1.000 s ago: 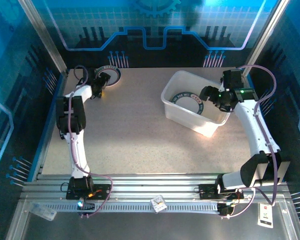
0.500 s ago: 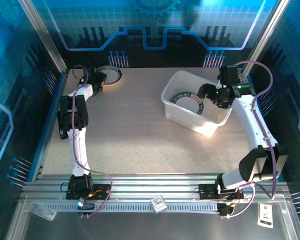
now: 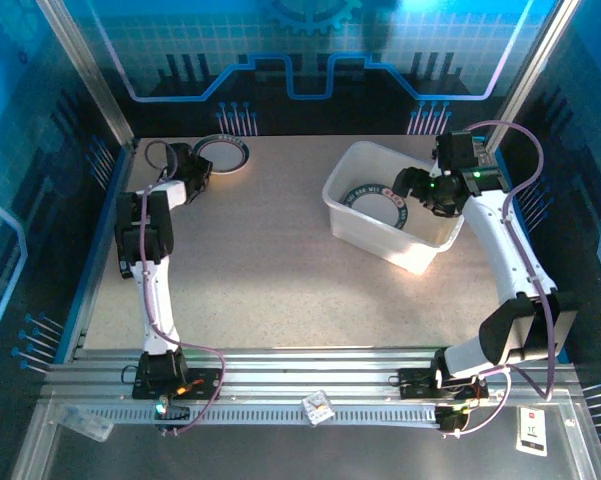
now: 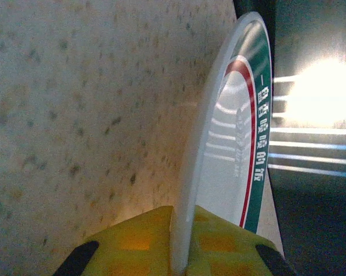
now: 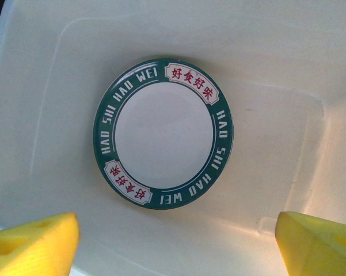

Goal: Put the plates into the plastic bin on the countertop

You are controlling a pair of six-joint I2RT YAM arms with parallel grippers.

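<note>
Beige speckled countertop [image 3: 280,270] stretched under both arms. At its far left corner the left gripper [image 4: 178,247] was clamped on the near rim of a green-rimmed plate [image 4: 233,132], its edge pinched between the yellow pads [image 4: 132,241] and the rest reaching away ahead of them. The right gripper [image 3: 417,190] hung with jaws spread wide over the plastic bin [image 3: 385,245]. A second plate [image 5: 164,132] lay flat on the bin floor directly below it.
</note>
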